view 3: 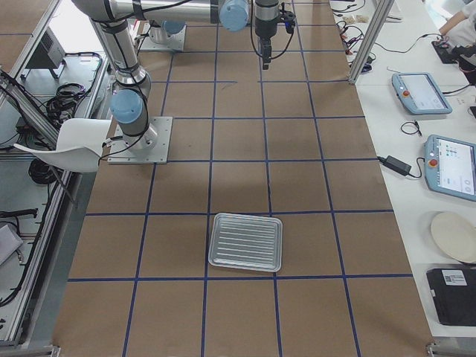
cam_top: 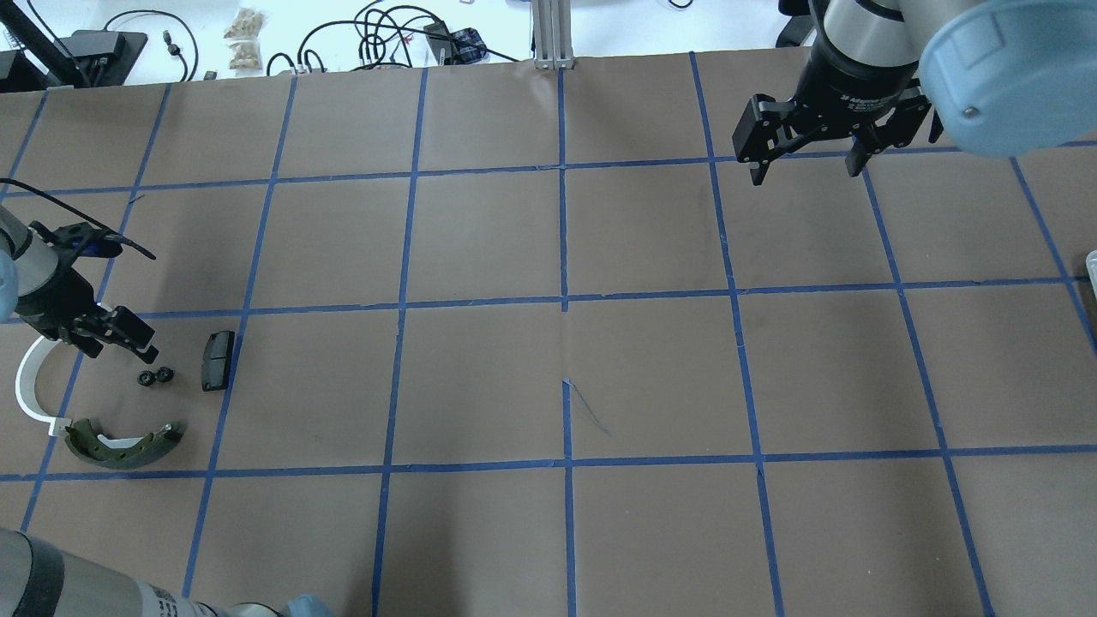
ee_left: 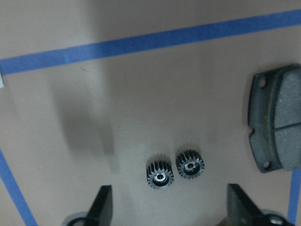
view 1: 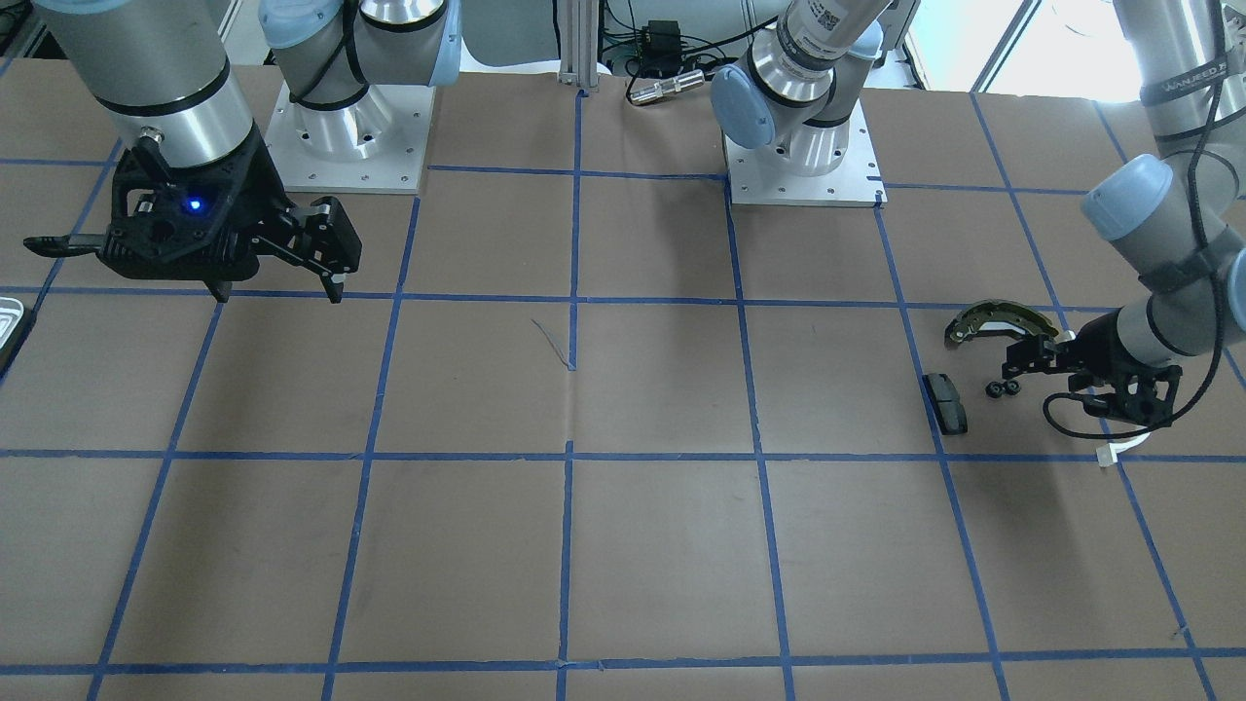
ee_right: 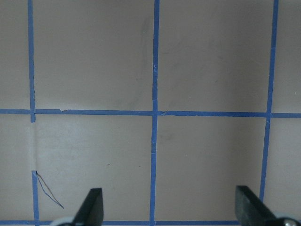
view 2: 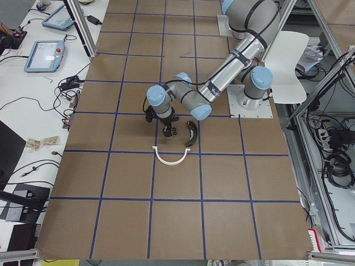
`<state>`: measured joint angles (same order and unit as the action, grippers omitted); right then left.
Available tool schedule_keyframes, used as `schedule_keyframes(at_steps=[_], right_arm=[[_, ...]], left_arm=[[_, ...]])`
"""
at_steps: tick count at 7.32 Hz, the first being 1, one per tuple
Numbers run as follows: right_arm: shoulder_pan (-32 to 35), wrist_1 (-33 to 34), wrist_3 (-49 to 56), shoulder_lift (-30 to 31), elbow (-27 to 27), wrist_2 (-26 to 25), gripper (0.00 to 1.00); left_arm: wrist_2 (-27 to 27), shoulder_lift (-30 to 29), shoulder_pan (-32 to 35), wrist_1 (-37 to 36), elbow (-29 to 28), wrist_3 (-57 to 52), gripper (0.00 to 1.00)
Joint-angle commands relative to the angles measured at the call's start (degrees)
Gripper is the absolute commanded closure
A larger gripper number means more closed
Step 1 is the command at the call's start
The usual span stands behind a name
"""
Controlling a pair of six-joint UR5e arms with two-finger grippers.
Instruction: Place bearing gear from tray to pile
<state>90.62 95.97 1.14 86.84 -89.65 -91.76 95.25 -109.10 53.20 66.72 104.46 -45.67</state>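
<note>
Left tool [ee_left: 171, 209] just above bearing gears [ee_left: 160, 175]

Brown paper table [ee_right: 94, 61], seen straight down. Blue tape [ee_right: 154, 70] marks a grid: one vertical and one horizontal strip cross at the centre of the view. Further vertical strips run near the 9 and 3 o'clock edges, and another horizontal strip runs along the 6 o'clock edge. Right gripper [ee_right: 168, 189] enters from the bottom. Its two dark fingers [ee_right: 93, 207] show at 7 and 5 o'clock, spread wide, with only bare paper and tape between them. Thin blue pen mark [ee_right: 47, 190] at 8 o'clock, just beside the 7 o'clock finger. Faint grey smudges toward 1 o'clock.
</note>
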Motion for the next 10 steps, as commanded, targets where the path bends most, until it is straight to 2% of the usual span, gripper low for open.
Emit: schedule_keyframes(at_steps=[1, 3, 4, 5, 8, 10], right_arm=[[0.0, 0.0, 0.0, 0.0, 0.0, 0.0, 0.00], [0.0, 0.0, 0.0, 0.0, 0.0, 0.0, 0.00], [0.0, -0.6, 0.0, 0.2, 0.0, 0.2, 0.00], [0.3, -0.8, 0.0, 1.0, 0.9, 4.0, 0.00], [0.6, -2.0, 0.2, 2.5, 0.2, 4.1, 0.00], [0.6, -2.0, 0.7, 2.4, 0.1, 4.0, 0.00]], left_arm=[[-0.4, 4.6, 6.8, 9.6, -6.9, 6.3, 0.00], [-3.4, 11.0, 14.0, 19.0, -10.4, 12.9, 0.00], [-2.9, 13.5, 18.8, 22.5, -13.0, 17.1, 0.00], [-3.1, 15.2, 23.2, 25.8, -14.2, 18.2, 0.00], [-5.9, 20.4, 35.4, 26.7, -12.6, 30.1, 0.00], [-5.9, 23.3, 37.2, 27.3, -11.2, 31.3, 0.00]])
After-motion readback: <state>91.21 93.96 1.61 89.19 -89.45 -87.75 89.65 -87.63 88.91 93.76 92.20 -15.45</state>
